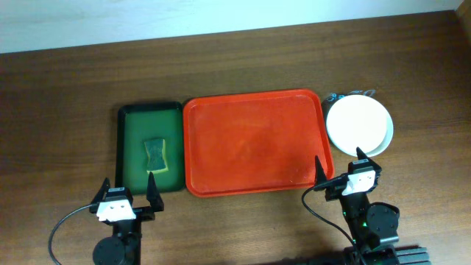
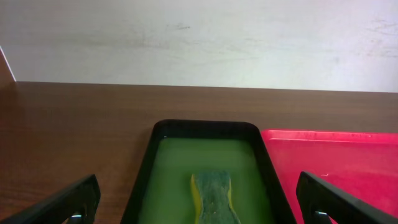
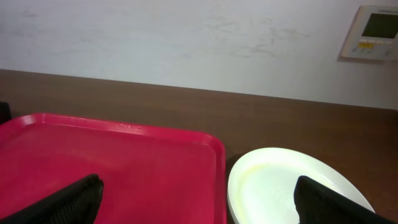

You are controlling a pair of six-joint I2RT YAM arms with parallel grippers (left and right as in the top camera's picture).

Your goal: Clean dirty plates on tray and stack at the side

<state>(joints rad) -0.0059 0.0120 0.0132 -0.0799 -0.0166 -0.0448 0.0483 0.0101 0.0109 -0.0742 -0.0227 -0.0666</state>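
Observation:
The red tray (image 1: pixel 250 140) lies bare in the middle of the table, with nothing on it. To its right the plates (image 1: pixel 358 125) sit in a stack on the table, a cream-white one on top; rims of others peek out beneath it. My right gripper (image 1: pixel 338 165) stands open near the tray's front right corner, just in front of the stack. In the right wrist view its jaws (image 3: pixel 199 199) straddle the tray (image 3: pixel 124 162) edge and the white plate (image 3: pixel 292 186). My left gripper (image 1: pixel 129 184) is open and holds nothing, in front of the green tray.
A smaller dark green tray (image 1: pixel 132 121) left of the red one holds a green and yellow sponge (image 1: pixel 155 153). In the left wrist view the sponge (image 2: pixel 212 193) lies straight ahead between the fingers. A pale wall runs behind the table.

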